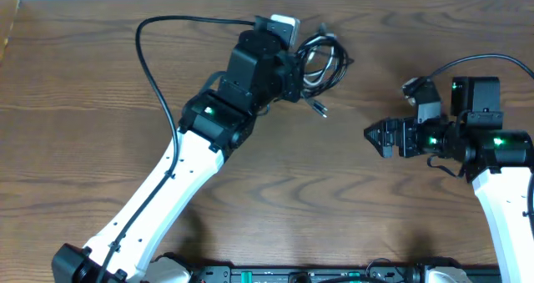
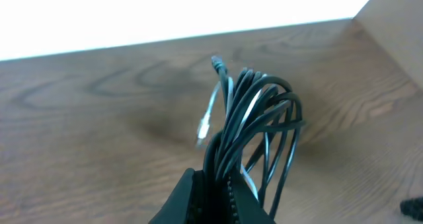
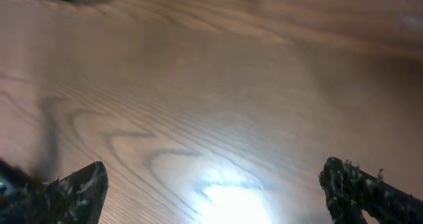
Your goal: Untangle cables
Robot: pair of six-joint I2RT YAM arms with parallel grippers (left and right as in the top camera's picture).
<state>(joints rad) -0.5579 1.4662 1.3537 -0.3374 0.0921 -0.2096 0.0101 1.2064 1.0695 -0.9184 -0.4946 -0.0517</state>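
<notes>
The cables (image 1: 321,64) are a bunched coil of thin black cords with a white one among them, at the far middle of the table. My left gripper (image 1: 298,66) is shut on the coil. In the left wrist view the loops (image 2: 261,128) rise out of the jaws (image 2: 221,194), held above the wood, with a plug end (image 2: 217,63) at the top and a white cord (image 2: 206,121) hanging loose. My right gripper (image 1: 373,138) is open and empty to the right of the coil, apart from it. Its fingertips (image 3: 211,184) show only bare wood between them.
The wooden table (image 1: 350,208) runs to a far edge just behind the coil. A thick black arm wire (image 1: 154,74) arcs over the left side. Another arm wire (image 1: 467,62) loops by the right arm. A small plug end (image 1: 320,108) lies just below the coil.
</notes>
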